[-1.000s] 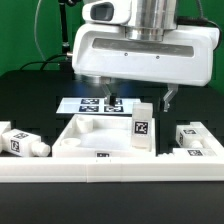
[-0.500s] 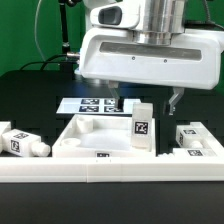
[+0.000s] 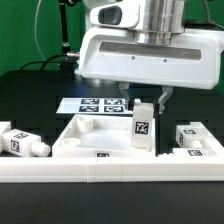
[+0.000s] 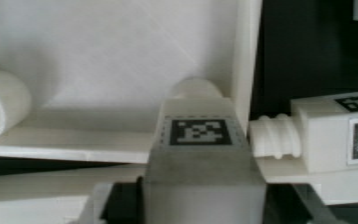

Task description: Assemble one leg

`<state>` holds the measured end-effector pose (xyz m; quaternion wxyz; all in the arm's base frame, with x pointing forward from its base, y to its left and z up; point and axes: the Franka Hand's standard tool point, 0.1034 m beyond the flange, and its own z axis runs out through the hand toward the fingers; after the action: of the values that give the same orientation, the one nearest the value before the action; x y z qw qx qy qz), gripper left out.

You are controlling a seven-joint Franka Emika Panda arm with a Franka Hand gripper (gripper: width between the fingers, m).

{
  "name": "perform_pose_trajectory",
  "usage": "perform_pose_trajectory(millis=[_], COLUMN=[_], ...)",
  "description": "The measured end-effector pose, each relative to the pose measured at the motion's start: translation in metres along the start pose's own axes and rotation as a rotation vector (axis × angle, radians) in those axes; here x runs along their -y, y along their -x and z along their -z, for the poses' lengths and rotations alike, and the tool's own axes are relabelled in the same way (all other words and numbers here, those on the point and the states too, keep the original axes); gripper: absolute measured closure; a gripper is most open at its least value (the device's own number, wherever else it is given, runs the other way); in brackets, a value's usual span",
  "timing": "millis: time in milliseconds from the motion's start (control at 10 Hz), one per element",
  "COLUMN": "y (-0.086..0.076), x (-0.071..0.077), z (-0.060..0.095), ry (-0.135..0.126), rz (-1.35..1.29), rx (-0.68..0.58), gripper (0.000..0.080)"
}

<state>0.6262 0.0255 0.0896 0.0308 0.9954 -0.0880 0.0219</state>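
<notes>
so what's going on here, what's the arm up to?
The Panda's gripper is closed on the leg, with one finger on either side of its top. The leg looks gripped now. It stands upright at the edge of the white tray-like piece. A spare tagged post lies loose on the exterior view's left, and a second spare post lies on its right. The marker board lies behind.

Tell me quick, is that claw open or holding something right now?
Gripper: holding something, its fingers on either side of the upright leg, clamped on it.
</notes>
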Motion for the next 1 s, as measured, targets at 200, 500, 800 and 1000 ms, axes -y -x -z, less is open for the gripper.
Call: perform_pose_trajectory(millis=[200, 500, 800, 1000], y=[0.0025, 0.0034, 0.0036, 0.0031], x=[-0.0029, -0.0042, 0.0028, 0.0027], z=[-0.0004, -0.0014, -0.0016, -0.0013], ry=[-0.005, -0.026, -0.035, -0.043], rz=[-0.117, -0.536, -0.88, -1.053], rx=[-0.002, 0.003, 0.002, 0.012], gripper=[0.0515, 0.0515, 0.0514, 0.0514])
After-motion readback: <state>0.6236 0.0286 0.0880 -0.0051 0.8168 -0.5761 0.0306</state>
